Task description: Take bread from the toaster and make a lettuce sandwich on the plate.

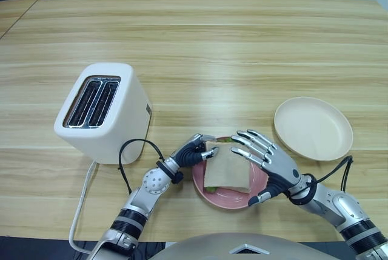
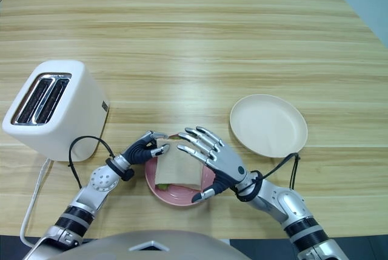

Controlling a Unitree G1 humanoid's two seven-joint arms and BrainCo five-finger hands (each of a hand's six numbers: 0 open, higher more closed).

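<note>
While left hand [image 1: 191, 153] pinched the bread slice [image 1: 230, 169] at its 10 o'clock corner, right hand [image 1: 273, 162] hovered spread over 3 o'clock edge.

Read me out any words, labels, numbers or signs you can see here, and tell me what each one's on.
No text here can be read.
Small dark mark on the side of the toaster: too small to read.
Pink plate, cream plate, bread slice, table: no print visible.
</note>
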